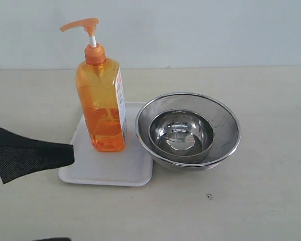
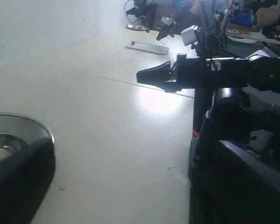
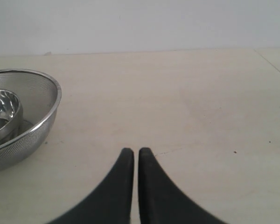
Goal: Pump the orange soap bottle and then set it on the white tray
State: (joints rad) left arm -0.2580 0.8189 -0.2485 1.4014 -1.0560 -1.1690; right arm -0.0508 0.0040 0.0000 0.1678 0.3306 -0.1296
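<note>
- One orange soap bottle stands upright on the one white tray, near its middle, pump head on top.
- Two steel bowls: a smaller bowl sits nested inside a mesh bowl, just right of the tray, with the mesh rim overlapping the tray's right edge.
- The left hand is at the tray's left edge, apart from the bottle. It is wide open.
- The right hand is narrow, with a thin slit between its fingers, and grips nothing.
- The tabletop is bare in front of and to the right of the bowls.
- Only the exterior view shows the bottle and tray. The right wrist view shows the nested bowls, and the left wrist view shows a bowl rim and a black arm.
</note>
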